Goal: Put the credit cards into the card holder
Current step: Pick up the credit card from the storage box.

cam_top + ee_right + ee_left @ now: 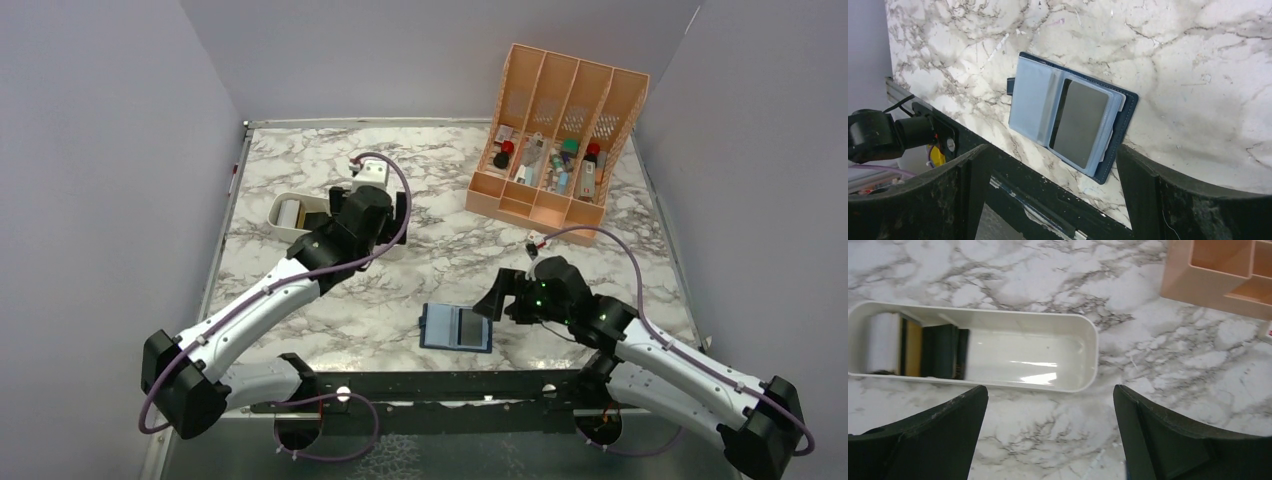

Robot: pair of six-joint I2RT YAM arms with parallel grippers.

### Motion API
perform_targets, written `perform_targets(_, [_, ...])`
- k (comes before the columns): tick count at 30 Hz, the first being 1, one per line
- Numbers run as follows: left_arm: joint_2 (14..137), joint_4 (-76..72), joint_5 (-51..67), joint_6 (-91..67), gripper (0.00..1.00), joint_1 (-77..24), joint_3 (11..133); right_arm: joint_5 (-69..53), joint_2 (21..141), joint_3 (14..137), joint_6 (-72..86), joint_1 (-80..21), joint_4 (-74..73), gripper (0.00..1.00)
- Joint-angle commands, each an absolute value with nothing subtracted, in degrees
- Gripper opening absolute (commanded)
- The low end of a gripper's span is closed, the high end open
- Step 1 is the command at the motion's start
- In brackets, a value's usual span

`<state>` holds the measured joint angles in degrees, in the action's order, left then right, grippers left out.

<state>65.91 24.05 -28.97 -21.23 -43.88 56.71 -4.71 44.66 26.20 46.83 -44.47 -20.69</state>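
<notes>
The card holder [457,327] lies open on the marble tabletop [420,270], low in the centre of the top view, just left of the right fingers [497,297]. In the right wrist view it sits mid-frame [1073,122], beyond the right fingers [1158,200], which are spread wide and grasp nothing. A grey card [1080,122] sits in its right-hand pocket.

The left fingers [943,435] are also spread wide and released, hovering near the white tray [1048,385] in the upper left of that view. More cards [923,350], white, tan and dark, stand bunched at the tray's left end. An orange organizer [560,130] stands at the upper right of the top view.
</notes>
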Motion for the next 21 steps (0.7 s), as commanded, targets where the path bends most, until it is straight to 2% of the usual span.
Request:
perform_targets(1, [66.1,28.4,-32.6,-9.2,0.99,-36.9,60.2,-2.6,43.4,28.4,43.5,-44.7,-23.0,0.98])
perform_targets(10, [69.0,26.4,-31.8,3.7,0.98,-20.1,58.7,-2.7,43.9,30.2,41.4,-44.7,-23.3,0.99])
perform_targets(18, [80.8,22.2,-30.6,7.6,0.79,-10.7,62.8,-4.4,43.3,29.7,40.8,-44.7,-22.7,0.97])
perform_targets(21, [86.1,20.2,-29.6,7.8,0.69,-9.7,63.8,-4.9,42.7,29.2,41.3,-44.7,-22.5,0.97])
